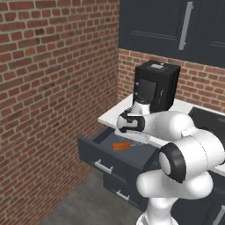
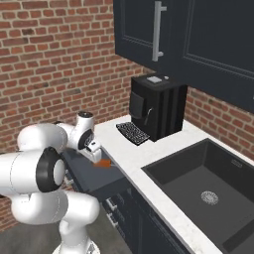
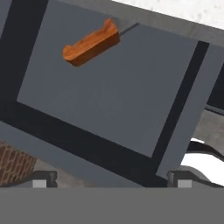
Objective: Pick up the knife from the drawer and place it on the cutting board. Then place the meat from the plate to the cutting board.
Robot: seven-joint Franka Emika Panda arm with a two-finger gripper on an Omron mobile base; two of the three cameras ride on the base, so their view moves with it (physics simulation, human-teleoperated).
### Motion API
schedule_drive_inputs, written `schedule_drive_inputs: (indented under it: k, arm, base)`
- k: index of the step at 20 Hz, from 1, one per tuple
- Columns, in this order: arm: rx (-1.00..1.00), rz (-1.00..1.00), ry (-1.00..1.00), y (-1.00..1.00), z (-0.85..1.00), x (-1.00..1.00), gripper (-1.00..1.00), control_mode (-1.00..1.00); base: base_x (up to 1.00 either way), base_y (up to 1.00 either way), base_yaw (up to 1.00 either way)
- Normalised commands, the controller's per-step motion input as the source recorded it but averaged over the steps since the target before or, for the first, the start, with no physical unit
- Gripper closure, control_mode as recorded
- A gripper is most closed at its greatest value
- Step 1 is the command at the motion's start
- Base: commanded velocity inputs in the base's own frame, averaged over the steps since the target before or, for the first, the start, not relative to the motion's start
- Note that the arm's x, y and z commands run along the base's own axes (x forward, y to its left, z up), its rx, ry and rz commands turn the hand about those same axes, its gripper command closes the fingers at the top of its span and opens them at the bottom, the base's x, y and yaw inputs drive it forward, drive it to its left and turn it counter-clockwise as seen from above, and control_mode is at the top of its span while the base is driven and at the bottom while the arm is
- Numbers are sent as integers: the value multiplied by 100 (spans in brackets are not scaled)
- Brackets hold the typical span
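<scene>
The drawer [image 1: 99,154] stands pulled out below the counter, its front a dark blue-grey panel with a silver bar handle. On the drawer's floor [image 3: 118,96] lies the knife [image 3: 91,43], orange handle showing, its slim blade running toward the counter's edge. The knife [image 1: 121,146] also shows in both base views [image 2: 103,162]. My gripper [image 3: 113,179] hangs open over the drawer, a little short of the knife, with nothing between its fingertips [image 3: 43,178]. From the right base view the gripper [image 2: 94,150] sits just left of the handle. The cutting board, plate and meat are out of view.
A black coffee machine [image 1: 156,85] stands on the white counter [image 1: 112,115] behind the drawer. A dark sink [image 2: 208,183] is set into the counter to the right. A brick wall [image 1: 52,88] closes the left side, and dark upper cabinets [image 2: 158,30] hang overhead.
</scene>
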Motion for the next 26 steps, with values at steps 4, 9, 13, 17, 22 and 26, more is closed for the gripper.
schedule_drive_inputs:
  k: [4, 9, 13, 17, 22, 26]
  arm:
    - [0, -4, 0, 2, -50, 1, -100, -100]
    - [0, -5, 0, 2, -34, 3, -100, -100]
    - [0, -6, 1, 6, -20, 0, -100, -100]
    - [0, -7, 5, 4, -12, 0, -100, -100]
    - [0, -7, 9, 8, -18, 0, -100, -100]
    - [0, -6, 11, 10, -18, 0, -100, -100]
  base:
    - [0, 0, 0]
    - [0, 0, 0]
    - [0, 0, 0]
    - [0, 0, 0]
    - [0, 0, 0]
    - [0, 0, 0]
